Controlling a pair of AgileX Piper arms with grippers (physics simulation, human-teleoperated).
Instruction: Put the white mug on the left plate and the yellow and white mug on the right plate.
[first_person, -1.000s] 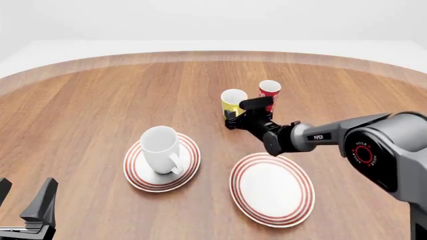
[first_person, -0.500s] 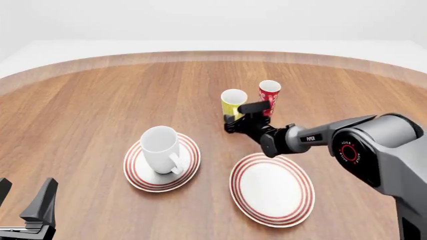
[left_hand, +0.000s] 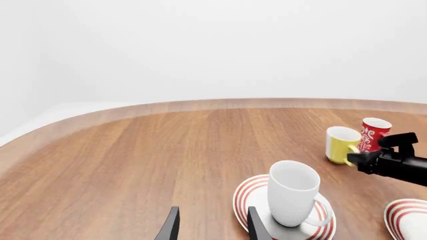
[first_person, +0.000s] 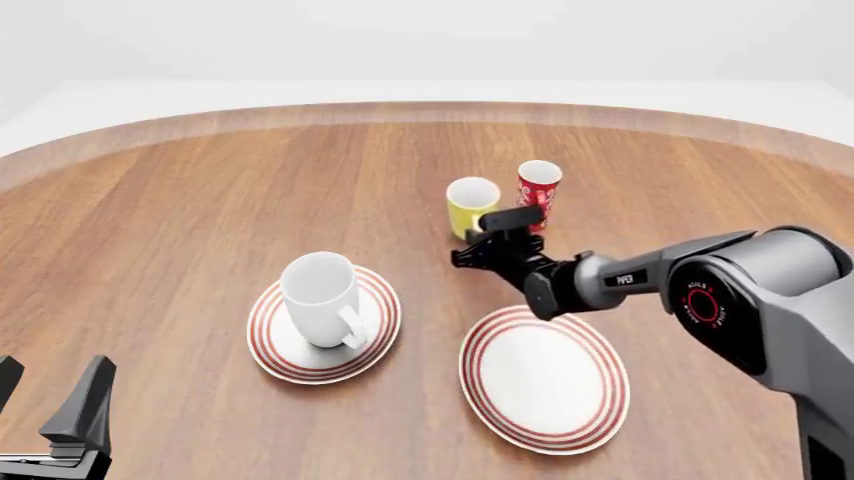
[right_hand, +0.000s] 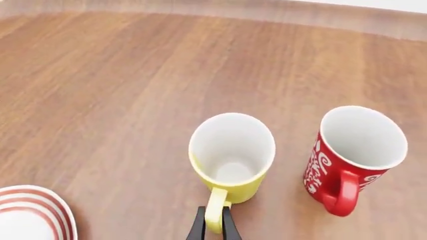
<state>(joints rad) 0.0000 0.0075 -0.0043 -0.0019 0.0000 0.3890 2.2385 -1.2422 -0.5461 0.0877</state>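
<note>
Right gripper (right_hand: 213, 226) pinching the handle of the yellow and white mug (right_hand: 231, 156).
You are holding that mug upright on the table (first_person: 200, 210), the red mug (right_hand: 353, 152) just beside it; nearer you, the white mug (first_person: 322, 297) is sitting on the left plate (first_person: 267, 345), the right plate (first_person: 545, 379) beside it bare, your left gripper (left_hand: 212, 229) spread open.

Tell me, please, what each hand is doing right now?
Left hand: open, holding nothing.
Right hand: closed on the yellow mug's handle.
</note>
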